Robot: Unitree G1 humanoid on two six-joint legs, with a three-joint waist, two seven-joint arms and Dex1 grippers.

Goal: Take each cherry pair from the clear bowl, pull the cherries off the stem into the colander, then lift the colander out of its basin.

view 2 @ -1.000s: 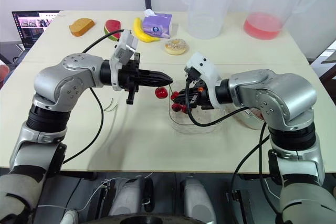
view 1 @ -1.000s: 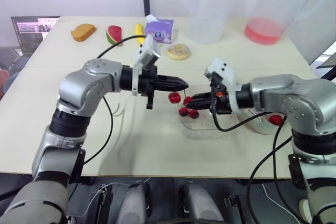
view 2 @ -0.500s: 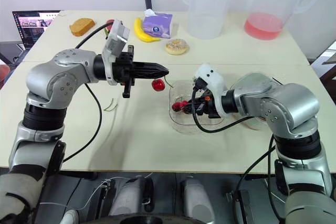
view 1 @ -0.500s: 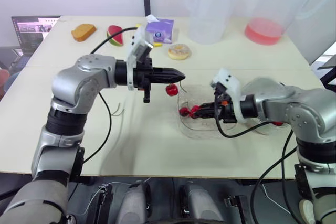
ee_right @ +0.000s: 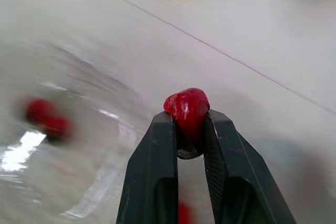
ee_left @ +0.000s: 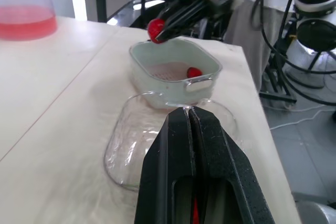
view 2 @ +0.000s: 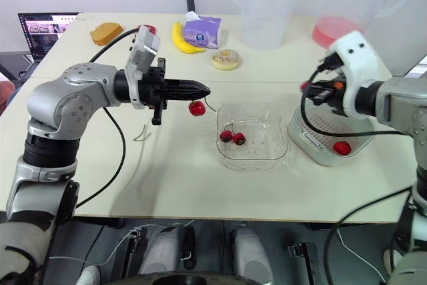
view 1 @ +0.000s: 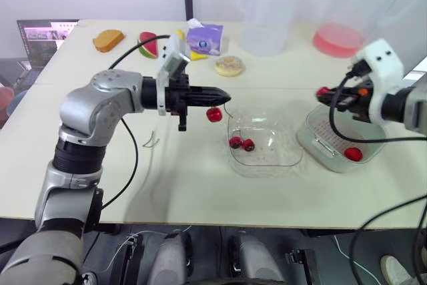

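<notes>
**Cherry transfer, mid-step**

Left gripper point(view 1: 223, 96) pinched together on stem point(view 1: 226, 103), cherry point(view 1: 213, 115) dangling just beside clear bowl point(view 1: 291, 159). Right gripper point(view 1: 325, 93) clamped on second cherry point(ee_right: 187, 105) over colander point(view 1: 313, 139) edge. Loose cherry point(view 1: 353, 154) inside colander; pair point(view 1: 241, 143) in bowl.

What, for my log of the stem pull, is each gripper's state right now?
Left gripper: shut on the stem, with the hanging cherry below.
Right gripper: shut on a second cherry, above the colander.

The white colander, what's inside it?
One red cherry lies on the colander's holey floor. The right end effector, gripping another cherry, and its black cable hide parts of the far side, so I can't see there.
</notes>
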